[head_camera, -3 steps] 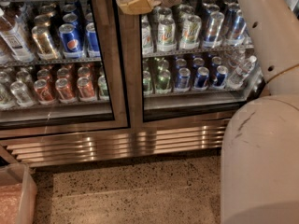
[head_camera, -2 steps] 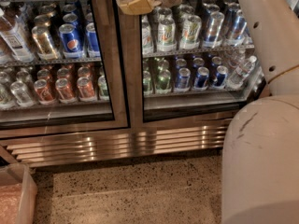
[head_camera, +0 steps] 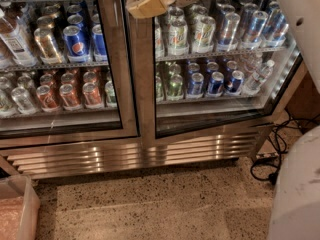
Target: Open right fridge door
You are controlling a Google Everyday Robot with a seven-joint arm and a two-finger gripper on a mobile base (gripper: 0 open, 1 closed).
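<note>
Our gripper (head_camera: 146, 5) is hanging at the top of the view, against the steel upright where the two glass doors meet; whether it is clamped on anything we cannot tell. We are seeing the right fridge door (head_camera: 215, 126) spreading right and down from it, fronting rows of green and blue cans. We are looking at the left door (head_camera: 65, 134) beside it, showing Pepsi cans (head_camera: 75, 41). Our white body (head_camera: 300, 184) is filling the lower right over the speckled floor (head_camera: 150, 204).

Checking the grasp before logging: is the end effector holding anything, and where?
Cannot be told: the end effector sits at the upper left edge of the right fridge door.
</note>
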